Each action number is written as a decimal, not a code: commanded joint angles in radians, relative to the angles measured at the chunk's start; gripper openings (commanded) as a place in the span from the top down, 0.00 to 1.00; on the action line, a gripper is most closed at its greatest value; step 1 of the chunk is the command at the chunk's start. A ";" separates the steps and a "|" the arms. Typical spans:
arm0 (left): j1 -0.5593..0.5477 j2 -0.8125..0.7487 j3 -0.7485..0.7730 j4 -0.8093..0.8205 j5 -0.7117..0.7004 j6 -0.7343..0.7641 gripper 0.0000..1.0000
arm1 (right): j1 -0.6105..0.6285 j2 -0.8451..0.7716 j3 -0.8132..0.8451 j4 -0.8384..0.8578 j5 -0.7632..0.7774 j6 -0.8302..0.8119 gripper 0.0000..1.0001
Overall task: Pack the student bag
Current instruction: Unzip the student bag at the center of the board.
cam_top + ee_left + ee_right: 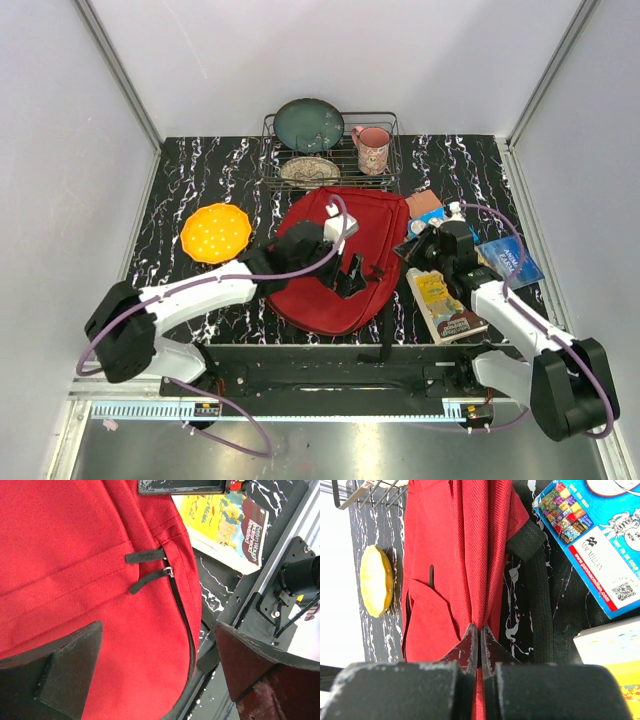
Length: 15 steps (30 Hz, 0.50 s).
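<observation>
Red student bag (pixel 330 265) lying flat in the middle of the bench (pixel 190 175), left tool (pixel 159 635) spread wide over its zip pocket, right tool (pixel 479 636) pressed together – pinching a raised fold of the bag's fabric – yellow book (pixel 445 305) just beside

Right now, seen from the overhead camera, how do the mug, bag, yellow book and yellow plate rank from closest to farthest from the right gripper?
1. Bag: centre, its fabric pinched in the right gripper.
2. Yellow book: just beside the gripper, near right.
3. Mug: at the back.
4. Yellow plate: far left.
</observation>
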 commanded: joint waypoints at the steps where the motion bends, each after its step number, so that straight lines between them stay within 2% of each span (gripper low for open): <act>1: -0.008 0.073 0.067 0.144 0.081 0.104 0.01 | 0.002 -0.098 0.001 -0.002 -0.028 -0.021 1.00; 5: -0.006 0.124 0.103 0.152 0.118 0.147 0.01 | 0.003 -0.151 0.005 -0.033 -0.034 -0.042 1.00; 15: -0.008 0.236 0.150 0.170 0.259 0.174 0.17 | 0.002 -0.159 0.024 -0.069 -0.069 -0.047 1.00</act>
